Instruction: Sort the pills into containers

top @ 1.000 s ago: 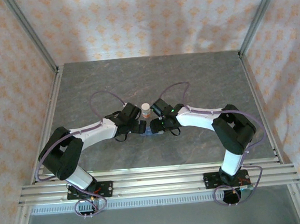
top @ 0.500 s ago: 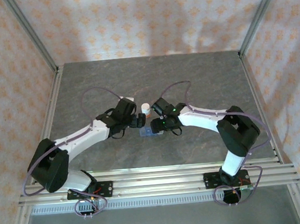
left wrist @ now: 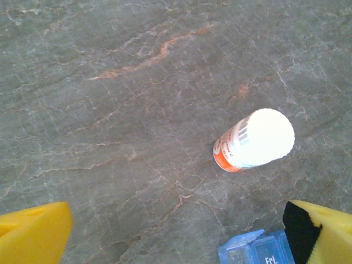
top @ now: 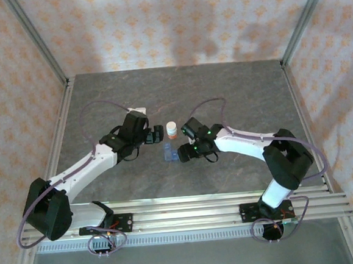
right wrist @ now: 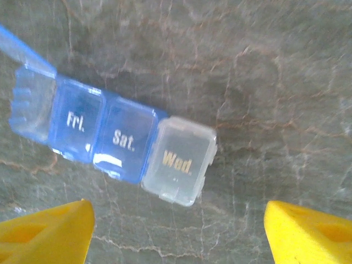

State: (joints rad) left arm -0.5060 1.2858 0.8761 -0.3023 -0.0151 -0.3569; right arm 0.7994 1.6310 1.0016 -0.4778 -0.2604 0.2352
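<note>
The translucent blue pill box [top: 167, 151] lies flat on the grey stone table between my two grippers. In the right wrist view the pill box [right wrist: 104, 137] shows blue "Fri." and "Sat." cells, a clear "Wed." cell [right wrist: 179, 159], and an end cell with its lid open [right wrist: 27, 104]. My right gripper [right wrist: 176, 236] hovers just beside it, open, nothing between its yellow fingers [right wrist: 47, 234]. A white pill bottle [left wrist: 253, 140] with an orange label stands behind the box. My left gripper [left wrist: 179, 236] is open and empty, left of the bottle. No loose pills are visible.
The bottle [top: 172, 130] stands just right of my left gripper [top: 157, 133]; my right gripper [top: 179, 154] sits against the box's right side. A corner of the box [left wrist: 256, 250] reaches the left wrist view. Metal frame rails border the table.
My left arm has stretched out and pulled its gripper back from the pill box, up and to the left beside the bottle. The right gripper has stayed by the box.
</note>
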